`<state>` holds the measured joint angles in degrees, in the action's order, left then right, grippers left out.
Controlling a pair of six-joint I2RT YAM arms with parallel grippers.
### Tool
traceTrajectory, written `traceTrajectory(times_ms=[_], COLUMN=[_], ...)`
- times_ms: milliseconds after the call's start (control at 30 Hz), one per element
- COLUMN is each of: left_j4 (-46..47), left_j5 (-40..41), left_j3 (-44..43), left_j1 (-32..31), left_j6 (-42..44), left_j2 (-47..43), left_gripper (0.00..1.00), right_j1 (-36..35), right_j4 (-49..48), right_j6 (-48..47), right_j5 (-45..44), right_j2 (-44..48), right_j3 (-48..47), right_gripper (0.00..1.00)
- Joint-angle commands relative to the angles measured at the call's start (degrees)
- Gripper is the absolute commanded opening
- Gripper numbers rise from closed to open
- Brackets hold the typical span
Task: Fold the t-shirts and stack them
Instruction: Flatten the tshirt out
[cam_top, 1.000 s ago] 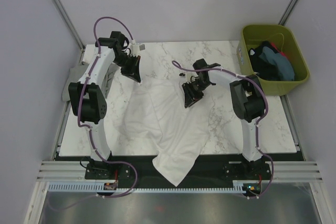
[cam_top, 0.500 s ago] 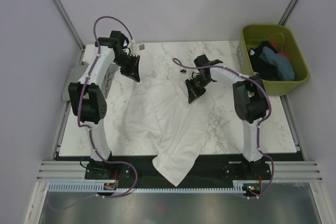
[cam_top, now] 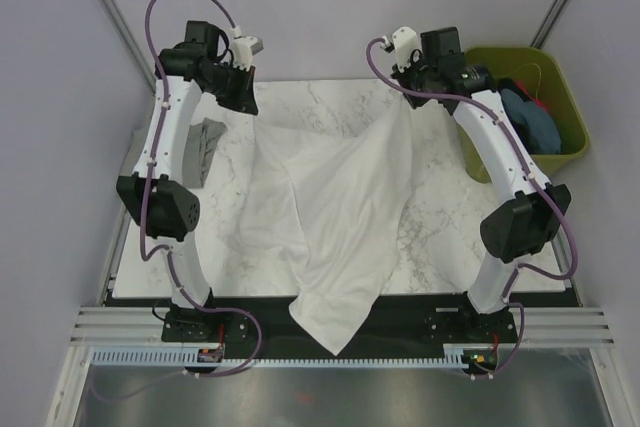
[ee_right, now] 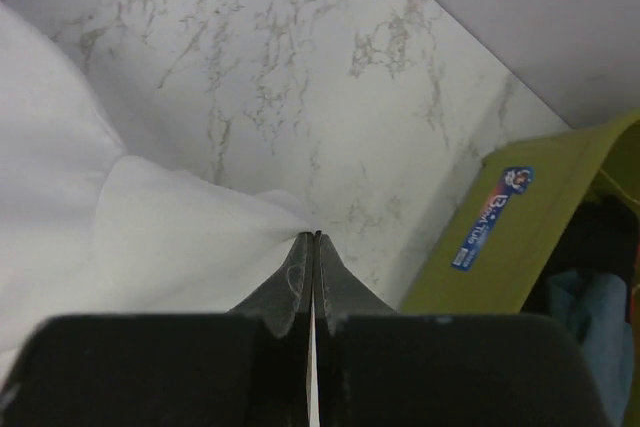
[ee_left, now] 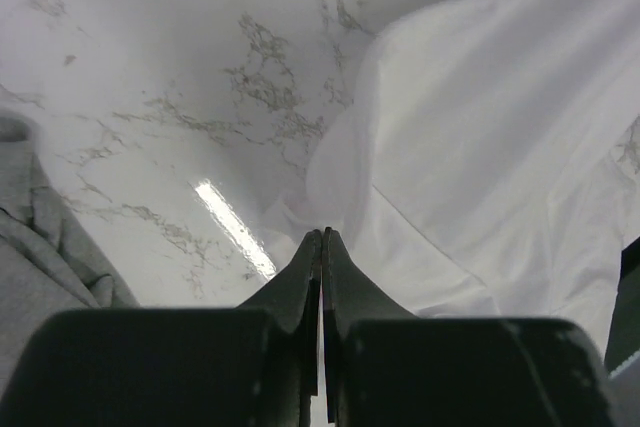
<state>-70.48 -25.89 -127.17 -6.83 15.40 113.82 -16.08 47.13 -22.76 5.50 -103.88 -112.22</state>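
Observation:
A large white t-shirt is stretched between my two grippers at the far end of the table. Its lower part lies on the marble and trails over the near edge. My left gripper is shut on the shirt's far left corner, where its tips pinch the white cloth. My right gripper is shut on the far right corner, where its tips pinch the white cloth. A grey t-shirt lies at the table's left edge and shows in the left wrist view. Dark and teal t-shirts lie in the bin.
The olive-green bin stands on the table's far right corner, close to my right arm; its wall with a blue label shows in the right wrist view. Bare marble table shows to the right of the white shirt.
The right gripper has shut on the white shirt. Both arms have risen and swung toward the far edge, lifting and spreading the shirt's far side. The grey shirt at the left is still partly hidden by the left arm.

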Motion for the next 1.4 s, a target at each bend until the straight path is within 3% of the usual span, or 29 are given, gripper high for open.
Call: traceTrajectory(times_ms=[0, 267, 600, 800, 1000, 1367], left_j4=[3.2, 12.0, 19.8, 19.2, 19.9, 20.6], left_j5=[0.8, 0.7, 4.2, 3.1, 1.5, -1.0], left_j3=[-5.8, -5.5, -6.9, -3.3, -0.9, -4.4], left_j1=[0.3, 0.2, 0.2, 0.1, 0.0, 0.0], left_j6=[-1.4, -3.3, -5.7, -5.4, -4.5, -4.3], left_j2=[-6.1, -14.2, -21.8, -28.5, -37.1, -42.8], left_gripper=[0.02, 0.02, 0.02, 0.02, 0.02, 0.02], right_j1=[-0.4, 0.3, 2.9, 2.9, 2.9, 2.9], right_j4=[-1.8, -6.3, -18.0, -12.3, -7.4, -4.9], right_j6=[-2.8, -5.8, -12.2, -3.8, 0.9, 0.6], right_j5=[-9.7, -17.6, -19.4, -12.6, -7.3, -10.4], right_j2=[2.2, 8.5, 18.3, 26.1, 33.7, 34.6], right_j3=[-0.9, -1.3, -1.7, 0.9, -3.4, -22.2], right_gripper=[0.00, 0.00, 0.00, 0.00, 0.00, 0.00])
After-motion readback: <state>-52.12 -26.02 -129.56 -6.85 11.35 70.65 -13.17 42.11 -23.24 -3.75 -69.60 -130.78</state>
